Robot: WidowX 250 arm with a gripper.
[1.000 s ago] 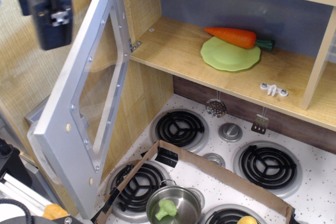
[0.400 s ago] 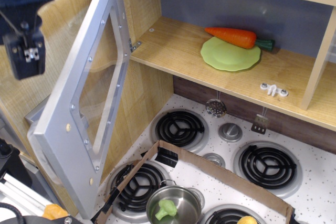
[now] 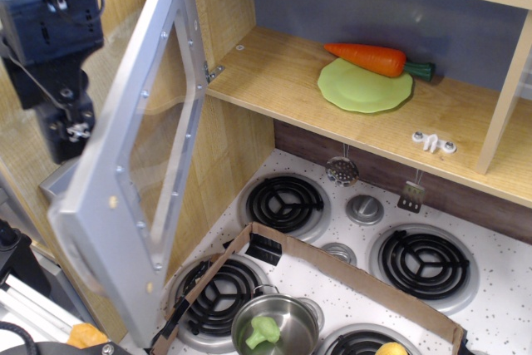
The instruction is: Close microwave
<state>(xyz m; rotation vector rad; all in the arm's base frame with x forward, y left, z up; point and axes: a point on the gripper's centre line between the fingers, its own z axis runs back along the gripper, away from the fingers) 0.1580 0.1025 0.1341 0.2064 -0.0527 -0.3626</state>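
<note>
The microwave (image 3: 274,81) is a wooden compartment with a blue-grey back wall. Its silver-grey door (image 3: 125,189) with a clear window stands swung wide open to the left, hinged at the compartment's left wall. Inside lie a green plate (image 3: 364,86) and an orange toy carrot (image 3: 367,57). My dark gripper (image 3: 68,132) hangs at the far left, behind the door's outer face near its free edge, fingers pointing down. Whether it touches the door does not show. Its fingers look close together.
Below is a toy stove with black coil burners (image 3: 287,203) and a knob (image 3: 364,209). A brown cardboard strip (image 3: 349,268) crosses the stovetop. A metal pot (image 3: 274,327) holds a green toy. A white latch piece (image 3: 432,142) sits on the shelf's front edge.
My gripper has dropped from the top left corner down to just behind the door's free edge. The door has shifted very slightly.
</note>
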